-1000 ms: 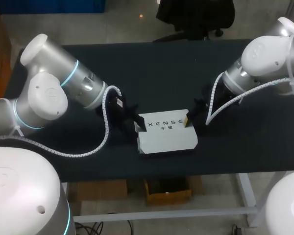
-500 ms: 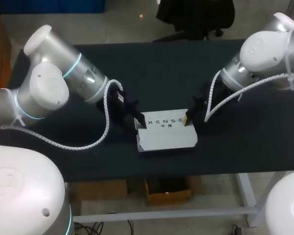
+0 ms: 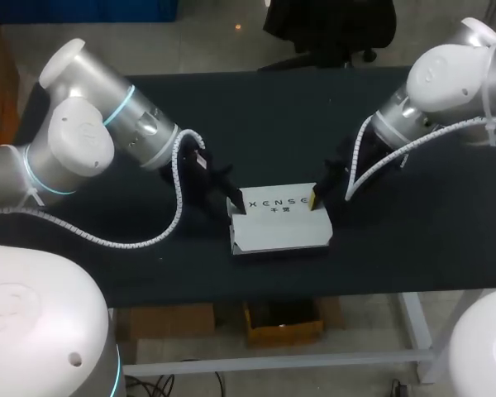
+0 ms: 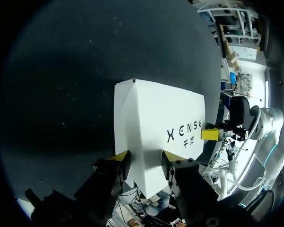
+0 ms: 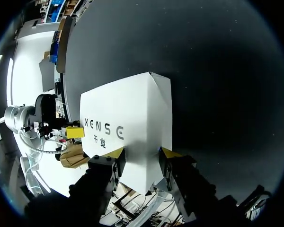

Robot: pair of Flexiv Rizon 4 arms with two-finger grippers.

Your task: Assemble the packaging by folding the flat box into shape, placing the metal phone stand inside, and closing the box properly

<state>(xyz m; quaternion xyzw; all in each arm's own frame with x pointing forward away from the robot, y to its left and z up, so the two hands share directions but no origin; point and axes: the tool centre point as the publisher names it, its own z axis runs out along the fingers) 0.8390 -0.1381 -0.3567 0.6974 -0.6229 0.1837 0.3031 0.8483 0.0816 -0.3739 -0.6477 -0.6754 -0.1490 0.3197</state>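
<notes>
At the middle of the table (image 3: 273, 116) sits one white box (image 3: 281, 230). Two grippers pinch it with fingers set narrow: the left gripper (image 3: 234, 204) at its 9 o'clock end, the right gripper (image 3: 315, 198) at 3 o'clock. Since a second ago the box has hardly moved.

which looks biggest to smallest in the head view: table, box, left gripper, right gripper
1. table
2. box
3. left gripper and right gripper: they look alike, so unranked

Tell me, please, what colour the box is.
White box, dark lettering; clearest in the left wrist view.
</notes>
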